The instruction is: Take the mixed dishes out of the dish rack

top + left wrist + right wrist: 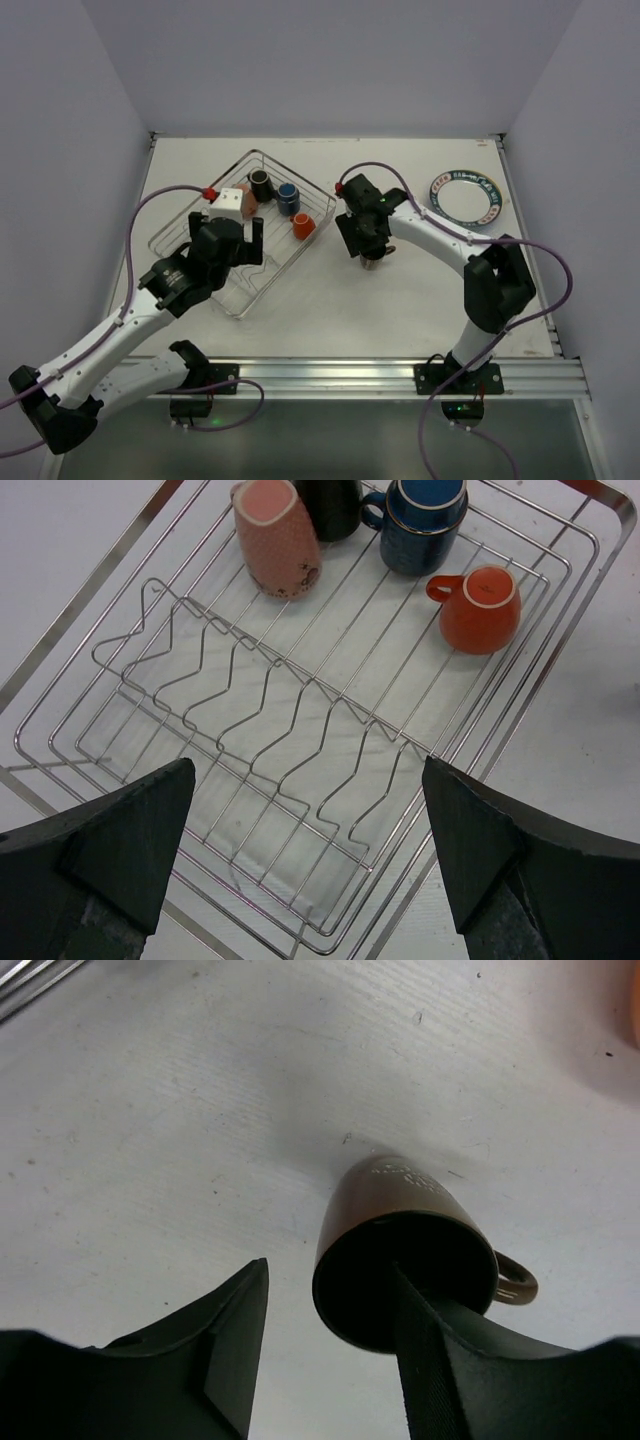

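Note:
The dish rack (pixel 300 180) is a silver wire basket lying at the left-centre of the table. At its far end stand a pink mug (pixel 248 200), a black mug (pixel 260 182), a blue mug (pixel 288 197) and an orange mug (pixel 303 226). My left gripper (pixel 243 240) hangs open over the rack's bare wavy dividers (pixel 300 710), short of the mugs (pixel 480 610). A brown mug (pixel 390 1195) stands upright on the table to the right of the rack. My right gripper (pixel 328 1265) is open astride its wall, one finger inside and the other outside, clear of it.
A white plate with a patterned rim (pixel 466 197) lies flat at the far right of the table. Grey walls close in the table on the left, right and back. Both arms' purple cables arch above the surface.

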Action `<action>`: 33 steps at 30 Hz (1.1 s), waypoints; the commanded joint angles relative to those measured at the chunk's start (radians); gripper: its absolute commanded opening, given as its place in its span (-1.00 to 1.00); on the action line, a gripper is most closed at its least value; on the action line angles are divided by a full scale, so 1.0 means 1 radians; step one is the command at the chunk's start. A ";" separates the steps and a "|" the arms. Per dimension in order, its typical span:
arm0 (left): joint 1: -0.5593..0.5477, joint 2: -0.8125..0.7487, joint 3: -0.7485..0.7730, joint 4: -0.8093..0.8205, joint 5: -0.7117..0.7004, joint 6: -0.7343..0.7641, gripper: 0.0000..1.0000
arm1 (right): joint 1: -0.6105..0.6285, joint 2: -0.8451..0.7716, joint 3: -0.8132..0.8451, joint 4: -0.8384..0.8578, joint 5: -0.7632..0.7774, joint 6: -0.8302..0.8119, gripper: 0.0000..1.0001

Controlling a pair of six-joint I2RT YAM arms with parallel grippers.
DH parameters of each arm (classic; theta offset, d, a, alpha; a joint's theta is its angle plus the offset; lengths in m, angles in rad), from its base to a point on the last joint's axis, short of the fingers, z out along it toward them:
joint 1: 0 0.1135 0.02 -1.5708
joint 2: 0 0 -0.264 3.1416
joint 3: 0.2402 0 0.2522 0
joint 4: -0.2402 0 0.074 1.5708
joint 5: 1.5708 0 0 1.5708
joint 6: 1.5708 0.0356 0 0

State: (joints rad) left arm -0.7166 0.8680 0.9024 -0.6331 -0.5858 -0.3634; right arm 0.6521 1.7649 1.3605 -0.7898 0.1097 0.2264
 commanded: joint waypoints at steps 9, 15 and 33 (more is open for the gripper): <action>0.216 0.229 0.176 0.018 0.012 -0.222 1.00 | 0.000 -0.531 -0.118 0.082 0.109 0.034 0.98; 0.238 0.518 0.384 -0.109 -0.136 -0.582 1.00 | -0.003 -0.763 -0.352 0.377 0.327 0.114 0.98; 0.440 1.063 0.871 -0.246 0.089 -0.497 1.00 | -0.008 -0.820 -0.431 0.416 0.409 0.174 0.98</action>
State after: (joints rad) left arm -0.2794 1.9129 1.7382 -0.8642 -0.5354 -0.8242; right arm 0.6453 0.9318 0.9245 -0.4305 0.4839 0.3847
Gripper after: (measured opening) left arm 0.997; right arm 0.989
